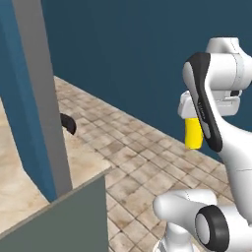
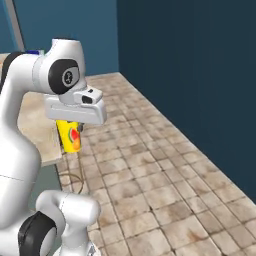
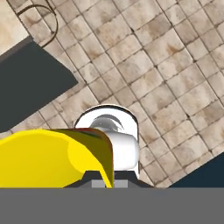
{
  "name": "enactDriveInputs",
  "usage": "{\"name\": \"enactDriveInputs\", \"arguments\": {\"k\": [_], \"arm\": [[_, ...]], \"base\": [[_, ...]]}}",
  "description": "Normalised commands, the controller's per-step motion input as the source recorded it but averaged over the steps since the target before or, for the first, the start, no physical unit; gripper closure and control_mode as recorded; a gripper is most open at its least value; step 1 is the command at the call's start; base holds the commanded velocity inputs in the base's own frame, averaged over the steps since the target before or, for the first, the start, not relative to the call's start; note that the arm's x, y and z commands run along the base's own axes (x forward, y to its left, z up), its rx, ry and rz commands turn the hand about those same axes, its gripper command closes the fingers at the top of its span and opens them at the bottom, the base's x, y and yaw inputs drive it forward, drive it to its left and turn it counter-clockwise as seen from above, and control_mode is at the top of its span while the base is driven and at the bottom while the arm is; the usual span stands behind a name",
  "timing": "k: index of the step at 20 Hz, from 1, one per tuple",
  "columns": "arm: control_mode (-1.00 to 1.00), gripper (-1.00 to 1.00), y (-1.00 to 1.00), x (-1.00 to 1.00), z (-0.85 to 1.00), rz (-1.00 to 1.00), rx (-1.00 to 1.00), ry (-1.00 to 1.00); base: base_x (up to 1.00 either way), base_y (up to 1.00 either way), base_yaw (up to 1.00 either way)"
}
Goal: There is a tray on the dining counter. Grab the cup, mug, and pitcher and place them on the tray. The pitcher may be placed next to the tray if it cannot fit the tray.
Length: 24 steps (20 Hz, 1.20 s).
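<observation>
Held aloft under the gripper [image 2: 74,121] — the cup [image 2: 70,135], a plain yellow handleless tumbler with a red-orange mark on its side, hanging above the tiled floor [image 2: 150,170] just off the edge of the dining counter [image 2: 35,125]. Pinched at the rim, fingers pressed together on the wall of the cup. Seen from the hand view as a broad yellow curve [image 3: 52,157] — open mouth toward the camera. Beige marbled slab, grey-green base below.
</observation>
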Motion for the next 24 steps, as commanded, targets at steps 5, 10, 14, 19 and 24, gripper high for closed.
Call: {"name": "enactDriveInputs", "arguments": {"k": [5, 10, 14, 19, 24], "arm": [[1.0, 1.0, 0.0, 0.0, 0.0, 0.0, 0.0, 0.0], [1.0, 1.0, 0.0, 0.0, 0.0, 0.0, 0.0, 0.0], [1.0, 1.0, 0.0, 0.0, 0.0, 0.0, 0.0, 0.0], [1.0, 1.0, 0.0, 0.0, 0.0, 0.0, 0.0, 0.0], [1.0, 1.0, 0.0, 0.0, 0.0, 0.0, 0.0, 0.0]], "base": [[0.79, -1.0, 0.19], [1.0, -1.0, 0.37], [1.0, -1.0, 0.48], [1.0, -1.0, 0.49], [1.0, -0.92, 0.5]]}}
